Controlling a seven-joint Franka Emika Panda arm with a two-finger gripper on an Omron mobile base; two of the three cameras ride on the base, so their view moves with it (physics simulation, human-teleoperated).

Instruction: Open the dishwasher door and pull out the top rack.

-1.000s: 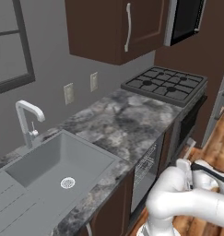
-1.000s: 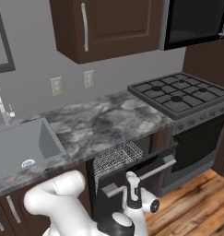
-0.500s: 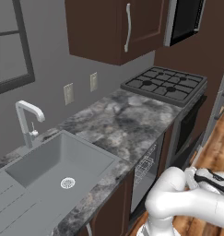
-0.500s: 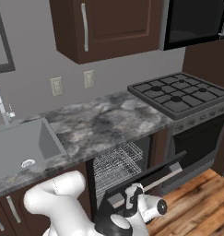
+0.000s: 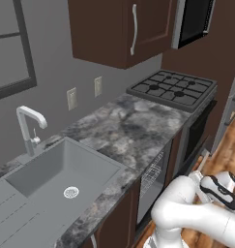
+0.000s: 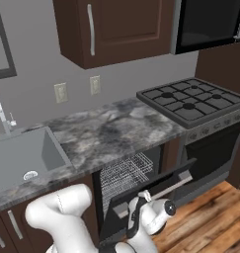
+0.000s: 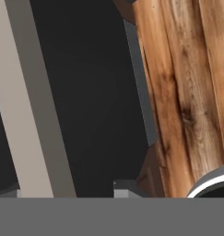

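Dishwasher door (image 6: pixel 156 185) has dropped further; gripper (image 7: pixel 67 193) parted off the handle (image 6: pixel 163 189) (nothing held). Next: open the door further.

arm: folded low | hand (image 6: pixel 122 211): low, fingers slightly parted, holding nothing

This is a home kitchen: a grey stone counter (image 6: pixel 111 131) carries a sink (image 5: pixel 61 177) at one end and a gas stove (image 6: pixel 195 101) at the other, below brown cabinets (image 6: pixel 116 27).

Glossy white rounded arm (image 6: pixel 62 210) segments with dark, near-black joint bands.
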